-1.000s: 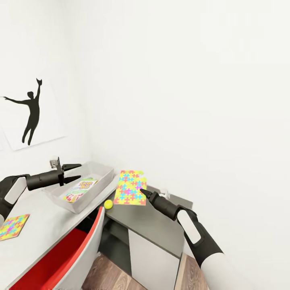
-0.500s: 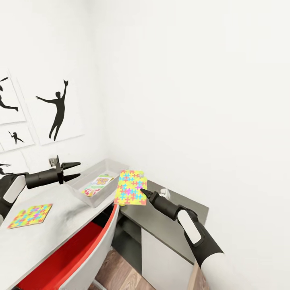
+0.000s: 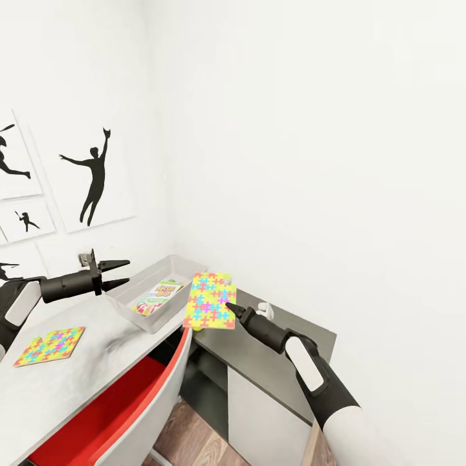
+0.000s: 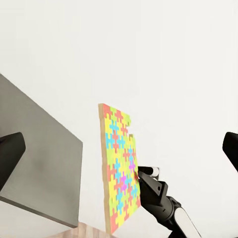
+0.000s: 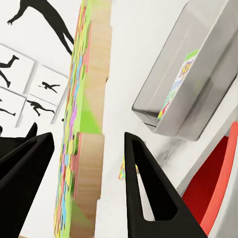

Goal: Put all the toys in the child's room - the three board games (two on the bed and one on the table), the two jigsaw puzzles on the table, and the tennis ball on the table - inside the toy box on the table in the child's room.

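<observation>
My right gripper (image 3: 230, 308) is shut on a colourful jigsaw puzzle (image 3: 209, 301), held upright over the table edge, just right of the toy box (image 3: 129, 294). In the right wrist view the puzzle's wooden edge (image 5: 90, 119) sits between the two fingers. The grey toy box holds one board game (image 3: 158, 296). A second jigsaw puzzle (image 3: 50, 345) lies flat on the table at the left. My left gripper (image 3: 122, 273) hovers open and empty above the box's left end. The left wrist view looks across at the held puzzle (image 4: 119, 168). The tennis ball is hidden behind the held puzzle.
A red chair with a pale back (image 3: 139, 395) is tucked under the grey table (image 3: 97, 362). A lower grey cabinet (image 3: 278, 362) adjoins on the right, against the white wall. Baseball player posters (image 3: 94, 178) hang on the left wall.
The camera has turned left, so the table, box and posters have slid right in the picture. Both arms keep their pose, and the puzzle stays in the right gripper.
</observation>
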`<state>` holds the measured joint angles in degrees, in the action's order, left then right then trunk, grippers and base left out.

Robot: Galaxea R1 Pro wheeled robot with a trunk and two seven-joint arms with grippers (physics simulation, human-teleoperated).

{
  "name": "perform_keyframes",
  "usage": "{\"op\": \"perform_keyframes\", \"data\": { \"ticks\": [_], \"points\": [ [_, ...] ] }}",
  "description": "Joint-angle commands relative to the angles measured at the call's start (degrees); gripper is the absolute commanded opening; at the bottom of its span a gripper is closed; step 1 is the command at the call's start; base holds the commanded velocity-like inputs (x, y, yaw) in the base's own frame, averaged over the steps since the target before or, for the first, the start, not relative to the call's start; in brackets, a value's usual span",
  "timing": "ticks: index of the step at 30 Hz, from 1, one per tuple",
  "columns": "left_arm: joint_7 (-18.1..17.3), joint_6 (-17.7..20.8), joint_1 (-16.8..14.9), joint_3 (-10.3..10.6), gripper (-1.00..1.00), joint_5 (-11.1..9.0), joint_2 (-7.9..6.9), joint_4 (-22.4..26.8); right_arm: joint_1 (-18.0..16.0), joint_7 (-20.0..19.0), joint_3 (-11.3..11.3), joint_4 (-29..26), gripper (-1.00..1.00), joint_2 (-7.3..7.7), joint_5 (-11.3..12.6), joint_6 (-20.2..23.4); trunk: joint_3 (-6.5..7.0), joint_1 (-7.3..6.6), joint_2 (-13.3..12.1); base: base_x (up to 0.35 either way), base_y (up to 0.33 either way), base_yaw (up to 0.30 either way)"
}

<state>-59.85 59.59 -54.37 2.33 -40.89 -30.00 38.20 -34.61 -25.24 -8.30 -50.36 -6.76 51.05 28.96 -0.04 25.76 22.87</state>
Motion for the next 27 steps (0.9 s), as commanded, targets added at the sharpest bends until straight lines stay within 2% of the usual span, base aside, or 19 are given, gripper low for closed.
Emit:
{"op": "perform_keyframes", "data": {
  "ticks": [1,13,21,27],
  "points": [
    [-0.2,0.2,0.0,0.2,1.00,-0.2,-0.06,-0.1,0.0,0.0,0.0,0.0,-1.00,-0.01,0.4,0.3,-0.03,0.02,0.0,0.000,0.000,0.000],
    [-0.2,0.2,0.0,0.2,1.00,-0.2,-0.06,-0.1,0.0,0.1,0.0,0.0,-1.00,-0.01,0.4,0.3,-0.03,0.02,0.0,0.073,0.000,0.006],
    [-0.2,0.2,0.0,0.2,1.00,-0.2,-0.06,0.2,0.0,-0.2,0.0,0.0,-1.00,0.01,0.4,0.3,0.11,0.02,0.0,0.008,0.000,0.187],
    [-0.2,0.2,-0.1,0.2,1.00,-0.2,-0.06,0.2,0.0,-0.2,0.0,0.0,-1.00,0.05,0.4,0.3,0.12,0.02,0.0,0.000,0.000,0.039]
  ]
}}
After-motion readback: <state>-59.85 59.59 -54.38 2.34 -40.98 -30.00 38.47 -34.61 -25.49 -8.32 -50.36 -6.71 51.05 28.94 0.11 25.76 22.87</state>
